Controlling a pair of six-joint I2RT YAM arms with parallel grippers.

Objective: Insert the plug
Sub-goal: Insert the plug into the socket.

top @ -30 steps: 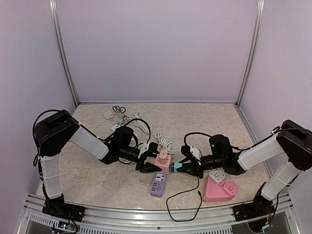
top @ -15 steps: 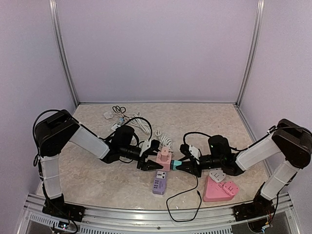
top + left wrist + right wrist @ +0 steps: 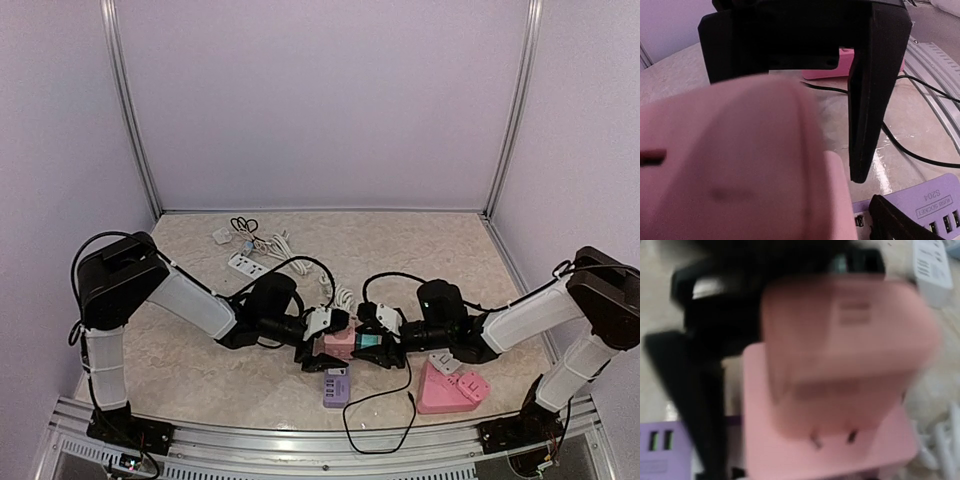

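Claws flank the pink plug: left claw spread wide, seemingly clear; right claw opening.

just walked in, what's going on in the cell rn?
Both arms reach to a pink socket block mid-table. The left tool is at its left side, the right tool at its right, by the pink plug standing on it. In the right wrist view two empty socket slots show in the block, and the plug sits on it. Neither tool is gripping; both are opening.
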